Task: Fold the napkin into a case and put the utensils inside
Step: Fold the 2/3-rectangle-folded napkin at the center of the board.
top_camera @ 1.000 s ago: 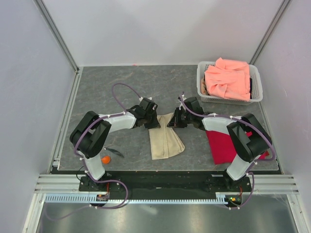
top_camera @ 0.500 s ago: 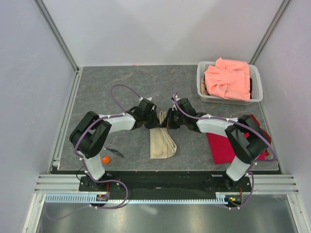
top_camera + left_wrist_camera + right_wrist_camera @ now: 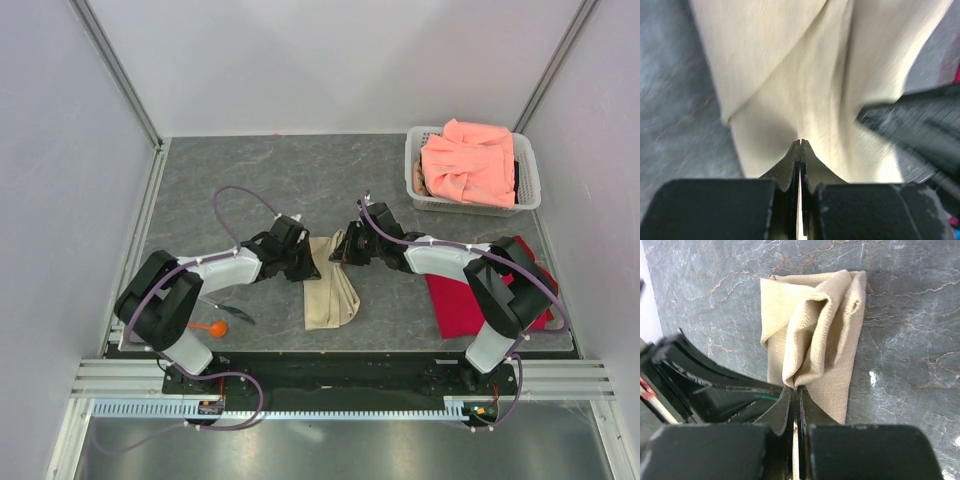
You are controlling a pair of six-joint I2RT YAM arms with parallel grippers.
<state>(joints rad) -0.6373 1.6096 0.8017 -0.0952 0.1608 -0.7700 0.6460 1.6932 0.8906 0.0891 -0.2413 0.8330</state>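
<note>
At the near left the spoon (image 3: pixel 212 327) and a thin dark utensil (image 3: pixel 238 316) lie on the table (image 3: pixel 230 190) half under the left arm, the utensil's shape too small to make out. The left gripper (image 3: pixel 300 262) (image 3: pixel 800 146) is shut but empty just over the left part of the napkin (image 3: pixel 328 295) (image 3: pixel 790 65) (image 3: pixel 815 330), which lies bunched in loose folds at the table's middle, and its blurred wrist view cuts off most of the cloth. The right gripper (image 3: pixel 345 250) (image 3: pixel 795 390) is clamped on the far right corner, and further right the red cloth (image 3: pixel 460 300) lies partly under the right arm.
</note>
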